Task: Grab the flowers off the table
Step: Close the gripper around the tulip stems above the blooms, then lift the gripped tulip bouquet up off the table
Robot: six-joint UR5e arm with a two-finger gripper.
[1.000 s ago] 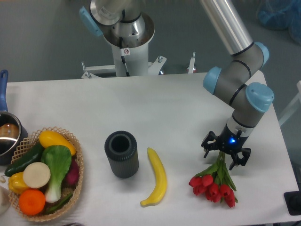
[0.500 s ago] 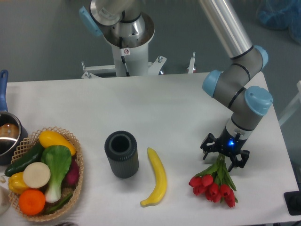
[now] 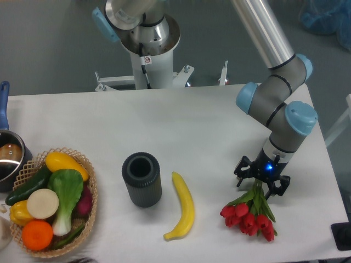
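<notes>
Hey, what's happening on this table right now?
A robot arm has its gripper down over the stem end of the flowers, which lie on the table. Its fingers straddle the stems, but they have not closed. A banana, dark cup and vegetable basket sit untouched.

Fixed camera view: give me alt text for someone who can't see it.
The robot's gripper sits low over the stem end of the flowers, red tulips lying near the table's front right edge. To their left lie a banana and a dark cylindrical cup, with a basket of vegetables at far left.
</notes>
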